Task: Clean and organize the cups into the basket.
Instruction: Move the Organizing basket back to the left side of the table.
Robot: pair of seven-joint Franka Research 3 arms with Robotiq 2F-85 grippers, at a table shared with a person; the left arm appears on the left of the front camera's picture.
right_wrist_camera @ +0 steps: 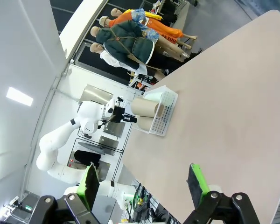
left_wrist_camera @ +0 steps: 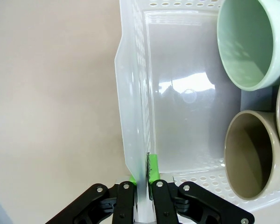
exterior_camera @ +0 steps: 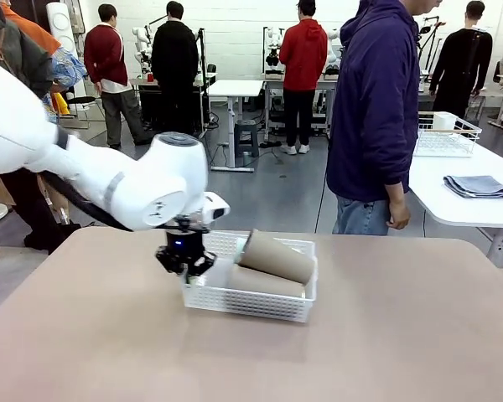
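L gripper [exterior_camera: 185, 263] has its jaws clenched on the rim of the basket [exterior_camera: 260, 304] at the basket's L end; in the L wrist view the green pads [left_wrist_camera: 152, 171] pinch the thin white wall edge-on, so the basket runs straight away from the jaws, long axis roughly across the desk [exterior_camera: 386, 335]. Basket sits at the desk's far edge, a bit L of centre, looks slightly tilted w/ the gripped end lifted, can't be sure. Inside: tan cups [exterior_camera: 277, 257] lying on their sides, stacked, long axes along the basket, mouths toward the L jaws; a mint cup [left_wrist_camera: 249, 42] and a tan one [left_wrist_camera: 252, 154] show at the far side of the basket floor, w/ bare floor between them and the gripped wall. R gripper [right_wrist_camera: 144, 184] hangs well apart, jaws released, holding nothing. L arm is clearly nearer. Any pull or slide has open desk to L, R and the near side; near edge well off, person's side right behind the basket.
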